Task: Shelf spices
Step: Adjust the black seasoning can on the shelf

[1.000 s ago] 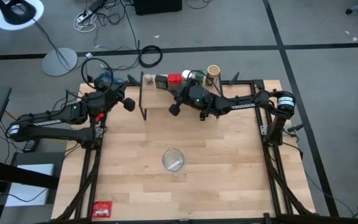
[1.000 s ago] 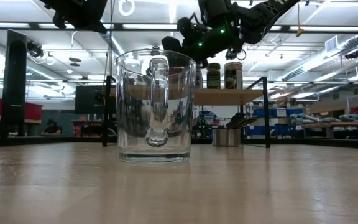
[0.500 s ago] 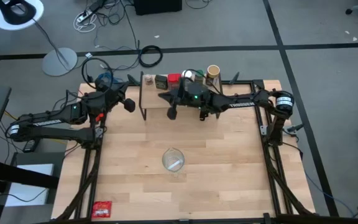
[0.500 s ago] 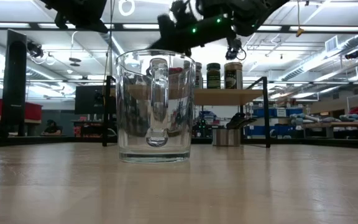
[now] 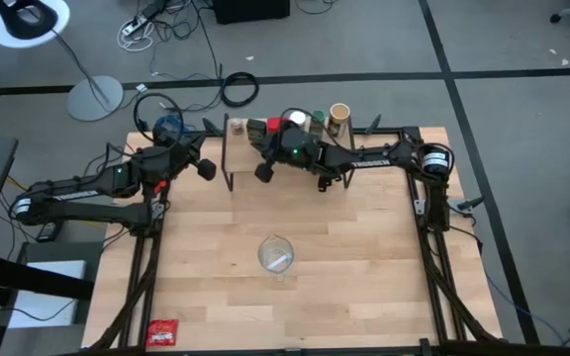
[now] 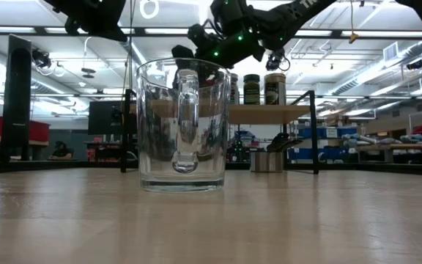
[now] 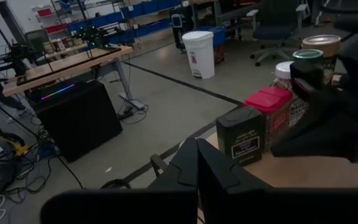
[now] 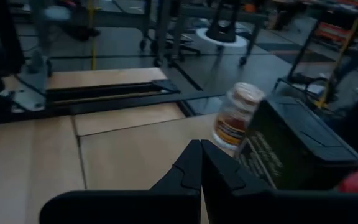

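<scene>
Spices lined on the shelf, both grippers empty

The table stands in a workshop of cabled floor; the shelf at its far edge holds the spices in a row, apparently so they stay tidy; the right gripper hovers over it, fingers closed on nothing; the left gripper waits beside, closed; a glass sits mid-table.

Grey floor, white bin, office chair, cables

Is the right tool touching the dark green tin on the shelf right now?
Apart. In the right wrist view the shut right tool ends over bare shelf plank, with wood showing between it and the dark green tin.
</scene>
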`<state>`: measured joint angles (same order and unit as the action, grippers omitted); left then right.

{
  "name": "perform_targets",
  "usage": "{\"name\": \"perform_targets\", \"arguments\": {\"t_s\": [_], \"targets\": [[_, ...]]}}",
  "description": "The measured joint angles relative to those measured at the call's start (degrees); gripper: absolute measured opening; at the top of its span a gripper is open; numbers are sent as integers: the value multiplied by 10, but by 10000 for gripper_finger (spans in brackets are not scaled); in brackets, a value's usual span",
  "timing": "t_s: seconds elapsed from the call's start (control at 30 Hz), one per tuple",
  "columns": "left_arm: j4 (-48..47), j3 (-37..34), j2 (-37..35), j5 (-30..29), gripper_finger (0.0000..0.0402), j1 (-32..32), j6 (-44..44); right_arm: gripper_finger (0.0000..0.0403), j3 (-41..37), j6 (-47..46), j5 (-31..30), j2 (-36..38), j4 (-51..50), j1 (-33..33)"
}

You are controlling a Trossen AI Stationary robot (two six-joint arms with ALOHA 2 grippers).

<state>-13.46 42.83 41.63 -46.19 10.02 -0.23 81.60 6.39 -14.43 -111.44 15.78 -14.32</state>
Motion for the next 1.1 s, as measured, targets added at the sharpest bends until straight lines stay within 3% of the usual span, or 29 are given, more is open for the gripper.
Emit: {"name": "perform_targets", "arguments": {"t_s": [0.5,0.97,1.1], "targets": [[1,0,0,0,1,0,2,0,0,-23,-65,0,-5,-14],[1,0,0,0,1,0,2,0,0,-24,-68,0,0,-12],[2,0,0,40,1,0,1,0,0,-15,-56,-1,10,7]]}}
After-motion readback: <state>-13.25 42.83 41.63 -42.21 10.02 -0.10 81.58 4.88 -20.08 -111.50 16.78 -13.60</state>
